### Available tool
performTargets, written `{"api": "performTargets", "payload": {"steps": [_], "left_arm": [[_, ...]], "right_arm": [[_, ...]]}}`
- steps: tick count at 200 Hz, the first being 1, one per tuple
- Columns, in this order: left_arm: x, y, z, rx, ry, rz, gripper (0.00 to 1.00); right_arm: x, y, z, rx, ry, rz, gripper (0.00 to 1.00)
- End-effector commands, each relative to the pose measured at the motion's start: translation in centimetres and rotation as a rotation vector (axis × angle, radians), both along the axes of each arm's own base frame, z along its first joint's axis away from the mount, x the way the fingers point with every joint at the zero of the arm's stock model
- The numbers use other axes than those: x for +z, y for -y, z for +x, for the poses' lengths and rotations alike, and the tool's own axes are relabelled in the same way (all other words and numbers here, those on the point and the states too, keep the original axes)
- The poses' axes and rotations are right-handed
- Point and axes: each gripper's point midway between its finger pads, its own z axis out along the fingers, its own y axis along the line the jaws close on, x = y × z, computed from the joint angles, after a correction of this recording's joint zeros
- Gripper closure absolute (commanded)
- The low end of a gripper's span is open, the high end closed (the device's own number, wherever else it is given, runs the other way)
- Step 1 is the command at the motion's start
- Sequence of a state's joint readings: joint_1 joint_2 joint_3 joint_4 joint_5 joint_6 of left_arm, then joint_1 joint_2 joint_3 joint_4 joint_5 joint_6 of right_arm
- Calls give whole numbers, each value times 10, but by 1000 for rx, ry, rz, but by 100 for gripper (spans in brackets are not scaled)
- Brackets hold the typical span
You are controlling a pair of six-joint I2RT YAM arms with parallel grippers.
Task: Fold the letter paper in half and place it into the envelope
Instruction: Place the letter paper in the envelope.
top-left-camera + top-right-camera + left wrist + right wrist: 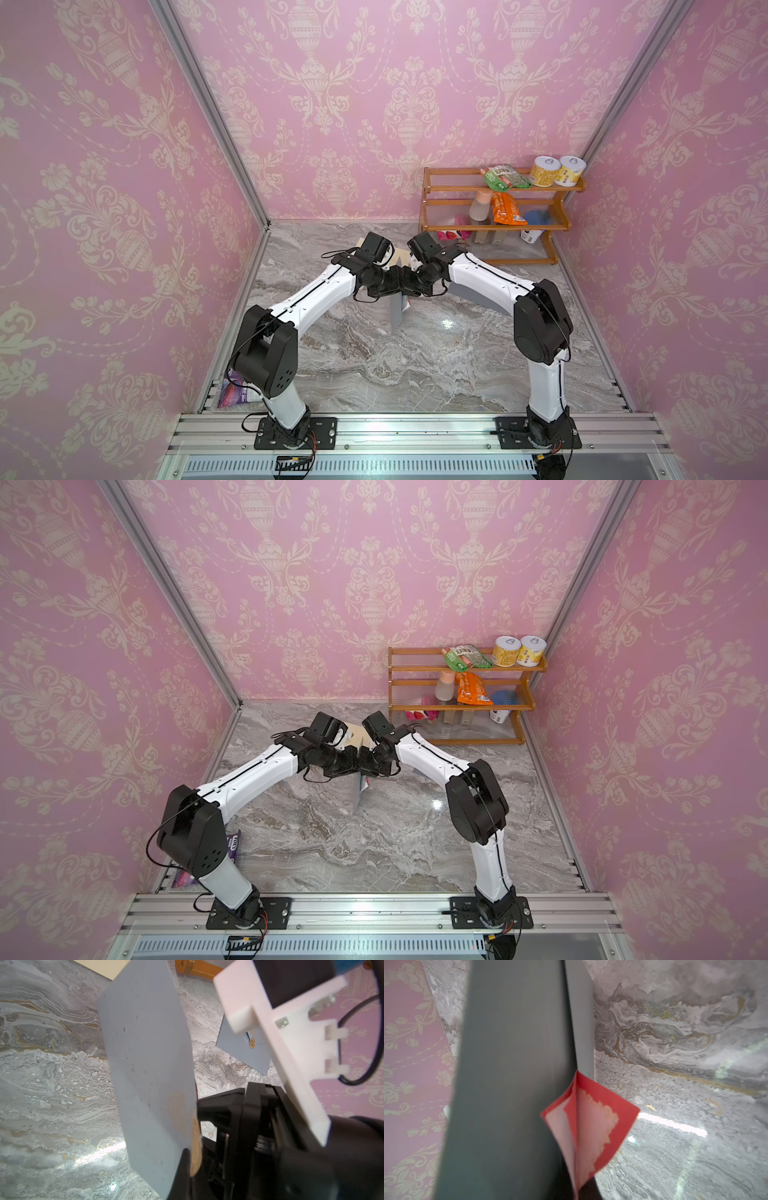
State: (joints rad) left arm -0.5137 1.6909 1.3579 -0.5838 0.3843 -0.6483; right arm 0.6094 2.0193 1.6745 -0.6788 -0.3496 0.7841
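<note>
Pink damask wallpaper is seen around a grey marble worktop, with a wooden rack of packets and cans set in the rear right corner. Over the middle of the worktop a grey envelope is held upright, edge-on in both top views. It is clamped by the fully closed left gripper. A folded red-and-white letter paper is lodged between the envelope's two grey layers, one corner left protruding. The right gripper is met tip to tip with the left and is closed; the protruding paper is seen running down to it, though its pads are hidden. A flat grey piece with a round brown button is laid on the worktop under the right arm.
</note>
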Motion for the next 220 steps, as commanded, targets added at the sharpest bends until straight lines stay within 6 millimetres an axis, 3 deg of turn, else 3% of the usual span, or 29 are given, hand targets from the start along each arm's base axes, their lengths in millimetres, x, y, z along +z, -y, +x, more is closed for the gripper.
{"api": "performTargets", "payload": {"steps": [1, 26, 60, 109, 149, 182, 220], "left_arm": [[-10, -1, -8, -7, -29, 1, 100], [-16, -5, -14, -6, -40, 9, 100], [-22, -9, -18, 0, -50, 15, 100], [-15, -9, -17, 0, -33, 1, 100], [-6, -9, -16, 4, -21, -5, 100], [-3, -9, -16, 5, -18, -10, 100], [0, -8, -17, 0, -11, -15, 100]], "right_arm": [[22, -4, 2, 23, 17, 35, 88], [33, 2, 4, 24, 35, 40, 75], [42, 12, 6, 12, 48, 44, 74], [27, 14, 10, 1, 13, 46, 76], [17, 20, 7, -16, -9, 56, 71], [15, 15, 8, -14, -18, 91, 72], [18, 5, 10, -8, -18, 157, 86]]}}
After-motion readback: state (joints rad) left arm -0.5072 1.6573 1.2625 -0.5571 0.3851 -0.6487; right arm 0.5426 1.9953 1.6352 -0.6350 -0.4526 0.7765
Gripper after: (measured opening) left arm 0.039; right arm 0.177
